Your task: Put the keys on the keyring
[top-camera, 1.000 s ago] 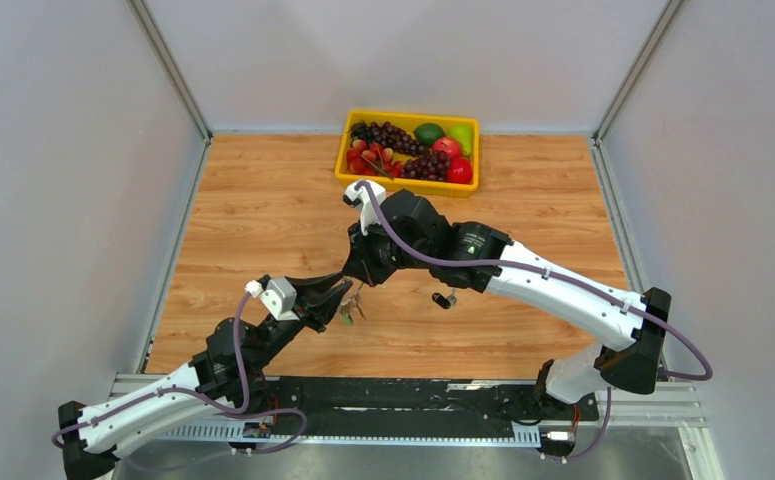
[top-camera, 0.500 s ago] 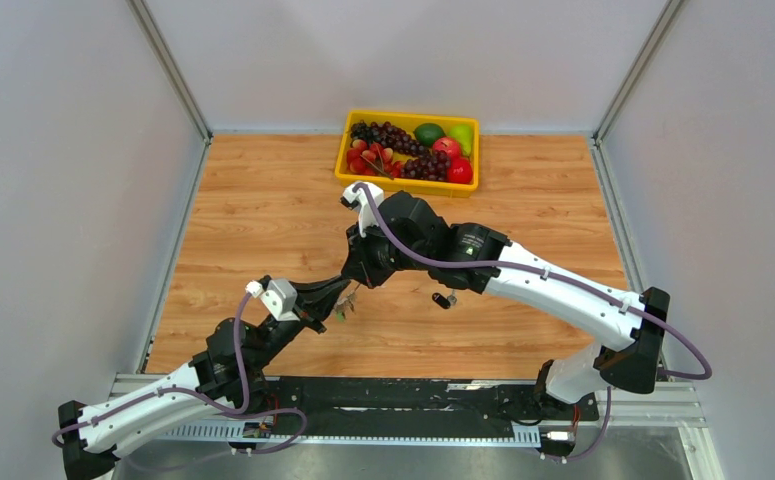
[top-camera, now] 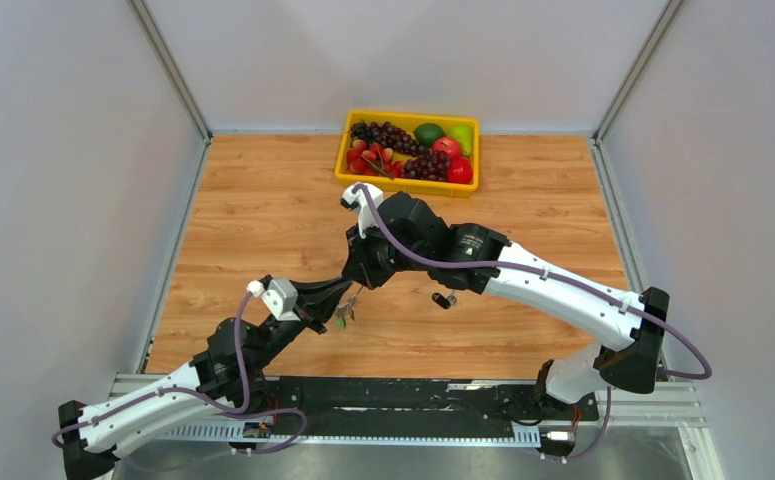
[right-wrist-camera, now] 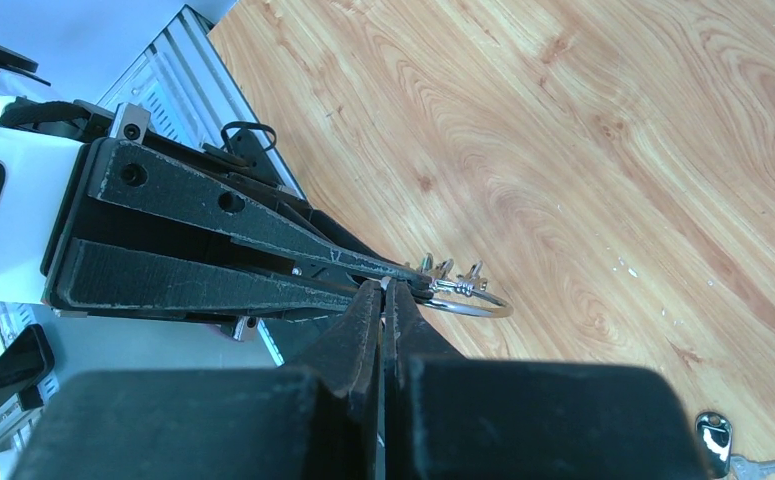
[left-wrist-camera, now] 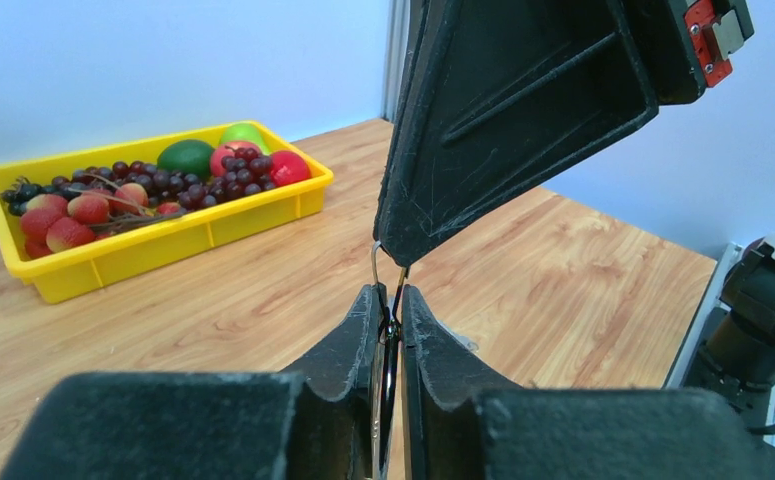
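The silver keyring (right-wrist-camera: 475,306) hangs in the air between both grippers, above the wooden table. My right gripper (right-wrist-camera: 385,290) is shut on one end of it. Facing it, my left gripper (left-wrist-camera: 390,300) has its jaws closed on the ring's thin wire (left-wrist-camera: 374,262), with a thin dark piece also between the pads. Small silver keys (right-wrist-camera: 449,274) sit on the ring; from above they dangle as a bunch (top-camera: 343,314) that includes a green head. One black-headed key (top-camera: 445,299) lies loose on the table, and it is at the lower right of the right wrist view (right-wrist-camera: 713,436).
A yellow tray (top-camera: 408,184) of grapes, apples and other fruit stands at the back of the table (top-camera: 263,220). Grey walls close in the left, right and far sides. A metal rail (top-camera: 403,400) runs along the near edge.
My left gripper's jaws have gone from open to closed around the ring. The bunch of keys has shifted slightly. The right arm has stayed where it was.
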Available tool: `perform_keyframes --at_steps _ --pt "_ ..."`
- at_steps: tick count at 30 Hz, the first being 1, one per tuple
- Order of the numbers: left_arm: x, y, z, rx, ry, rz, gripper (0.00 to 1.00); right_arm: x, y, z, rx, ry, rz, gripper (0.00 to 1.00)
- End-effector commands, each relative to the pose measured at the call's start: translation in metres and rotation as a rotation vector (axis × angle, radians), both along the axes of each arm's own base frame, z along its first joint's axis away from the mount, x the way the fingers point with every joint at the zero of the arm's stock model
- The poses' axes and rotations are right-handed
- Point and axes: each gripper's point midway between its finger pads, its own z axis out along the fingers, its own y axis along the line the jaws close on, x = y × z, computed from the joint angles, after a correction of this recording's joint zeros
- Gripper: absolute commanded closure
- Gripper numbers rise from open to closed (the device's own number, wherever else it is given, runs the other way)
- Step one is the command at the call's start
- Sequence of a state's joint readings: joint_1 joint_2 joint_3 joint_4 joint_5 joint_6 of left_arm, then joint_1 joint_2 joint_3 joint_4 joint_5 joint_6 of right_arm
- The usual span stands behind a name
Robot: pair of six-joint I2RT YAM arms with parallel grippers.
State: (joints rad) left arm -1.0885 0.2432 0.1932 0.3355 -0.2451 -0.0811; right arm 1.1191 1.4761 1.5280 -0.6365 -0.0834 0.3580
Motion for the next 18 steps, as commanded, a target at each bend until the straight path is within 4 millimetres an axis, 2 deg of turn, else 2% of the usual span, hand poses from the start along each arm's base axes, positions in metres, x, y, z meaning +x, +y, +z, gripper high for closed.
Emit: perform_keyframes --at_steps 1,5,10,15,18 --pt "-0.0080 -0.0034 0.0200 -0.062 -0.034 -0.047 0.80 -0.0034 0.0146 0.0214 0.071 -0.007 0.018 1.00" --pt "-0.0075 -0.0014 0.0195 -0.061 -0.035 -0.040 0.76 -0.0035 0.0156 0.0216 0.070 -0.009 0.019 1.00" --pt "-0.0079 0.0003 0.0200 -0.063 -0.039 -0.037 0.75 -0.0049 0.0160 0.0232 0.072 -0.012 0.022 1.00" --pt "-0.0083 -0.0005 0.0187 -0.057 -0.037 -0.040 0.83 -0.0050 0.0157 0.0242 0.075 -0.014 0.019 1.00" --pt "-0.0079 -0.0006 0.0181 -0.054 -0.036 -0.040 0.83 -0.0047 0.0148 0.0259 0.077 -0.018 0.016 1.00"
